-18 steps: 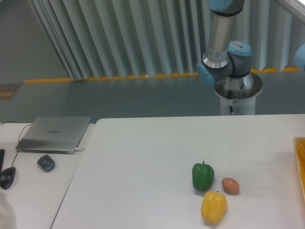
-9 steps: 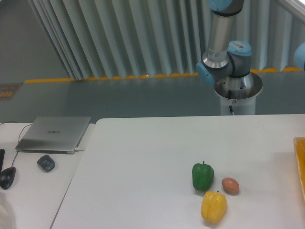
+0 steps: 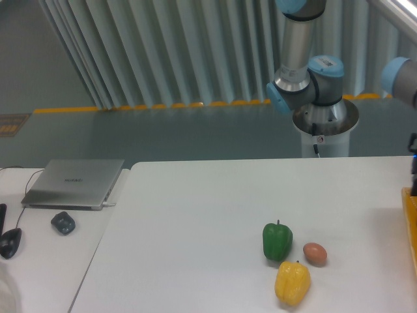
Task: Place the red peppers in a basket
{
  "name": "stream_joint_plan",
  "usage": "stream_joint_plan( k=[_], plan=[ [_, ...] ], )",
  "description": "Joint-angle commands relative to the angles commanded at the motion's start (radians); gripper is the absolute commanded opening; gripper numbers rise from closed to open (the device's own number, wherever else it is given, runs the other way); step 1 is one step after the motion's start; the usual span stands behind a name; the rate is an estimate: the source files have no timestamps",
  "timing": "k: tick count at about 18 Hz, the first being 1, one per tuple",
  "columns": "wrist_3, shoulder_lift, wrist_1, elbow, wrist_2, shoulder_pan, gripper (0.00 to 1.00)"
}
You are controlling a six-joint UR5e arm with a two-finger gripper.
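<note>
No red pepper anywhere in view: not on the worktop (image 3: 195, 215), so I can't place it. It may be in my gripper or in the basket (image 3: 410, 222) already; can't tell which. The gripper is out of frame at the right edge, where only a dark sliver of the arm shows, so its opening and any load are unknown. The basket shows as a thin straight yellow-orange rim directly under that sliver. Left on the worktop, well to the left of there: glossy lobed green pepper (image 3: 277, 240), waxy yellow pepper (image 3: 292, 283), smooth brown egg (image 3: 315, 253).
</note>
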Motion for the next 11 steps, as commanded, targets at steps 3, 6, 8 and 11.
stream_joint_plan(
  k=[3,6,8,11],
  plan=[
    [-0.027,-0.003,0.000,0.014,0.032,-0.029,1.00],
    [-0.056,-0.009,0.034,0.018,0.139,-0.088,1.00],
    [-0.083,-0.011,0.037,0.018,0.150,-0.108,1.00],
    [-0.181,-0.015,0.060,0.018,0.149,-0.153,1.00]
  ],
)
